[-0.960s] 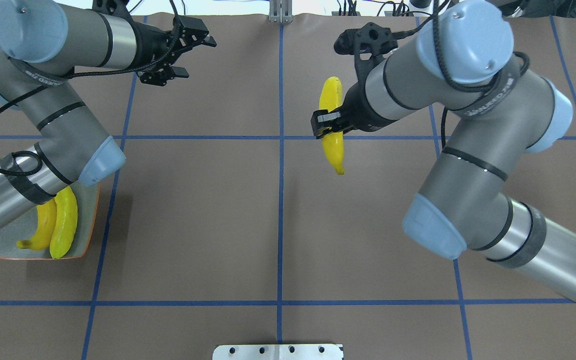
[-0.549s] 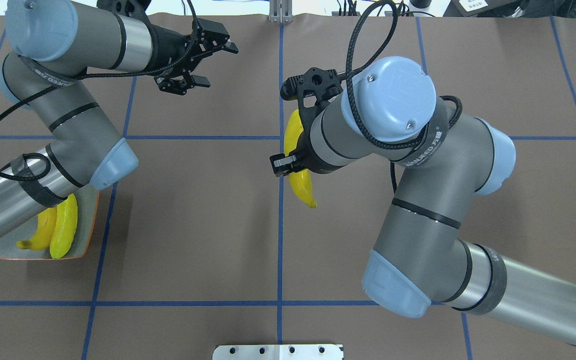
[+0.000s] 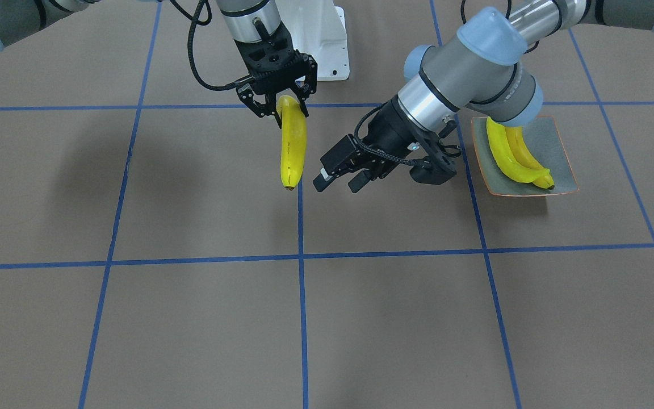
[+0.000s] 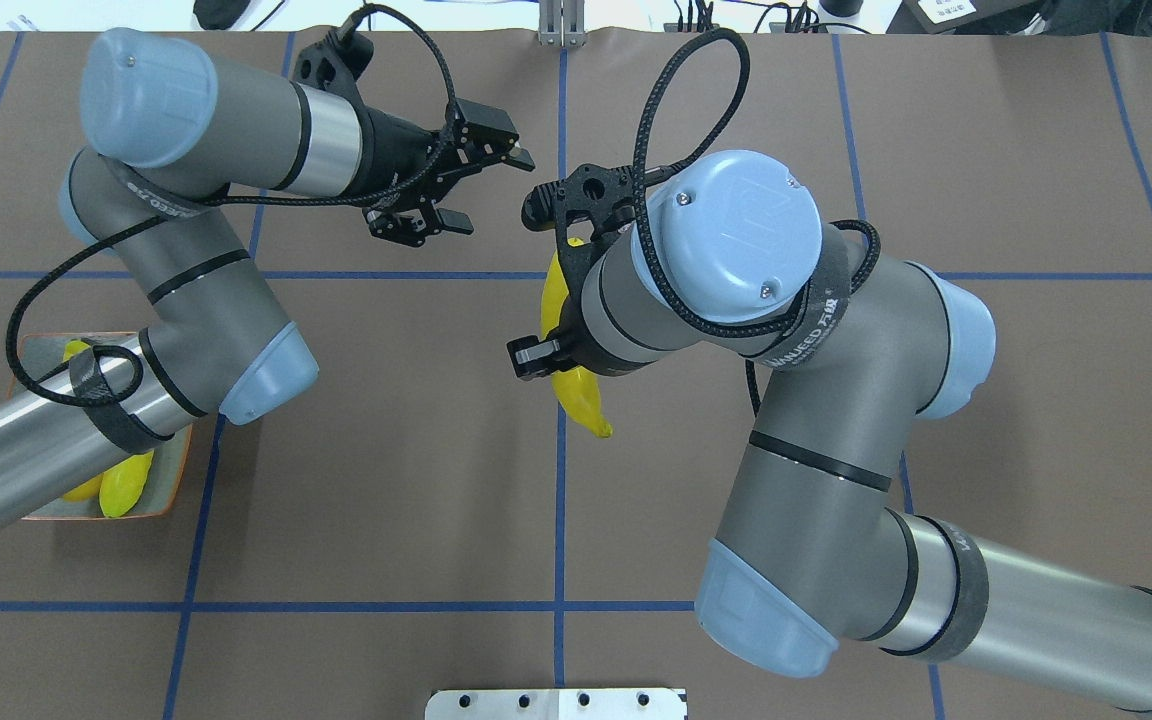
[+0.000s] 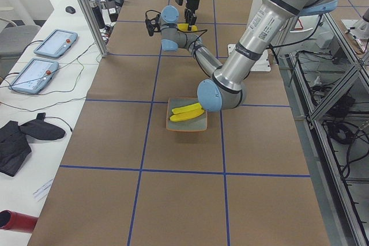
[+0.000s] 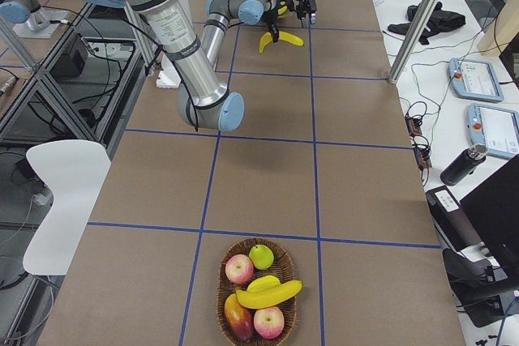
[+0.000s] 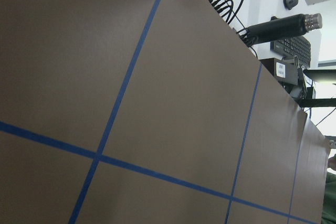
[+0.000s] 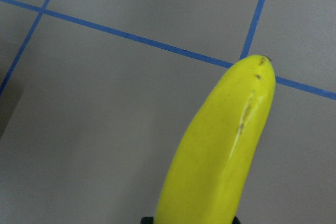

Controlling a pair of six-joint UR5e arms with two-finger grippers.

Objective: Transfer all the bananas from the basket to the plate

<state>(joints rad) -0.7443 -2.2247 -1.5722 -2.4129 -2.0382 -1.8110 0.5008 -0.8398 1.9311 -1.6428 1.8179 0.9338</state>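
So, my right gripper (image 3: 285, 109): clamped on the top end of a banana (image 3: 293, 149), upper middle of the front view.
Held banana: it hangs clear of the bench (image 3: 191, 318), nearly upright, with its dark tip pointing down just beside a blue tape line (image 3: 301, 227). In my right wrist view it fills the lower right, its tip near a crossing of the tape.
My left gripper (image 3: 338, 183): spread wide with nothing between the fingers. It sits just right of the held banana in the front view, apart from it, with the fingers pointing lower left.
Overhead view: my left gripper (image 4: 486, 190) is in the upper middle. The banana (image 4: 584, 405) peeks out from under my right wrist near the centre.
Plate (image 3: 554, 142): on the right of the front view, flat on the bench, with its upper left corner hidden under my left arm.
On the plate: two bananas (image 3: 514, 153) lie side by side, touching, along the diagonal.
Basket (image 6: 220, 297): at the bottom centre of the right side view, well apart from both my arms.
In the basket: more bananas (image 6: 269, 293) lie across the middle among apples (image 6: 239, 267). I cannot tell their exact number.
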